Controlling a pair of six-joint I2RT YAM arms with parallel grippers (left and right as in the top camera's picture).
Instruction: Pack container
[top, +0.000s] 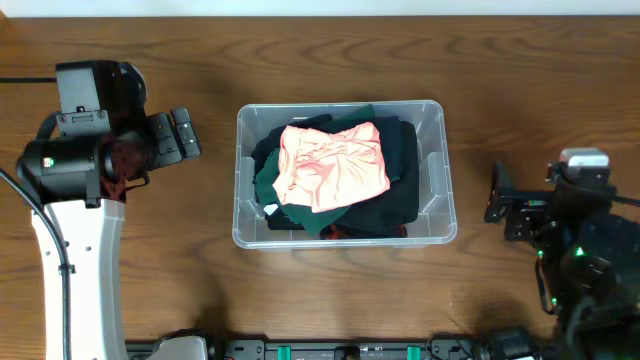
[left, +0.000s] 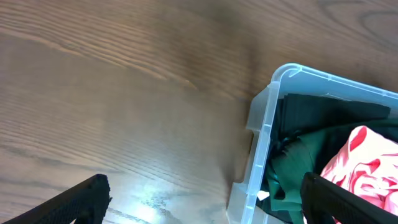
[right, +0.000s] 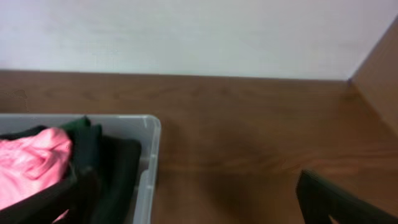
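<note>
The clear container (top: 437, 165) stands at the middle of the table, filled with folded garments: a pink one (top: 333, 165) on top, a green one (top: 268, 183) and black ones (top: 405, 190) beneath. My left gripper (top: 178, 133) is open and empty, left of the container and apart from it. My right gripper (top: 497, 195) is open and empty, right of the container. The container's corner shows in the left wrist view (left: 264, 118) and in the right wrist view (right: 149, 155).
Bare wood tabletop (top: 540, 90) surrounds the container. A white wall (right: 186, 31) runs behind the table's far edge. Black fixtures (top: 350, 350) sit along the front edge.
</note>
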